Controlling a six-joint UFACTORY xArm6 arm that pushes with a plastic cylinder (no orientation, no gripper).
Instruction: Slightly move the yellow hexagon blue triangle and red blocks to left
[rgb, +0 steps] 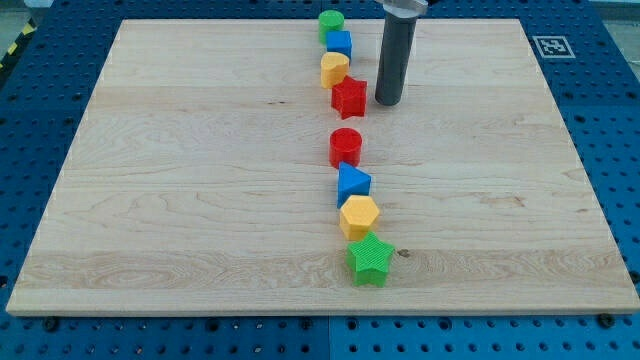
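The yellow hexagon sits toward the near edge of the counter, a little right of its middle, touching the blue triangle just behind it and the green star in front. Behind the triangle, with a small gap, stands the red cylinder. Farther back, well apart from it, lies the red star, close against a yellow heart-like block, then a blue cube and a green cylinder at the far edge. All eight form a loose line running from far to near.

My tip rests on the counter just right of the red star, with a thin gap between them, not touching as far as I can tell. There are no fingers on this rig, only the rod, so nothing is grasped or released.

Judging by the layout, the step in hand looks like the red star: the tip is placed on its right side, ready for a short push to the left. That push should be brief and aimed at the star's middle, since the yellow heart-like block sits right against it and could be dragged along.

The upper rod and the arm are cut off at the top of the view. Whether the star and the heart-like block really touch is hard to tell.
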